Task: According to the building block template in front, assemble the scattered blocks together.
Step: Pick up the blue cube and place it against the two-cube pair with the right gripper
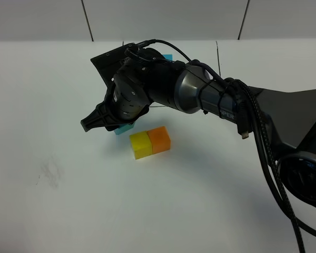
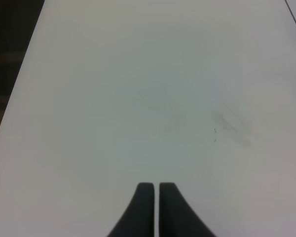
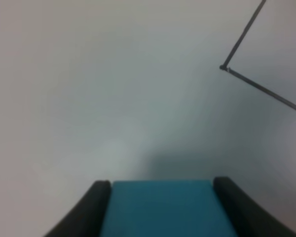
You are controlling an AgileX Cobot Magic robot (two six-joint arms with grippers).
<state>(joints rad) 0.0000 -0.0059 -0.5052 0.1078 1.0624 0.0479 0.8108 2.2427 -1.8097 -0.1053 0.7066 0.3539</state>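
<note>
Nearest the camera, the white desk is lying bare apart from a faint grey smudge towards its left side. The left tool is hanging over a bare stretch of desk, its two dark fingers pressed together with nothing between them.

Further in, near the middle of the desk, two of the scattered blocks are sitting side by side and touching: the yellow block on the left and the orange block on the right.

Just behind and to the left of the yellow block, the right tool is gripping the light blue block, one dark finger lying against each of its opposite sides. This block is sitting very close to the yellow one; whether the two are touching, or whether the blue one is resting on the desk, cannot be told. The right arm is reaching in from the right, across the middle.

Farthest back, the template is mostly hiding behind the arm, only a corner of its blue cube peeking out. A thin black line of its drawn frame is showing in the right wrist view.
</note>
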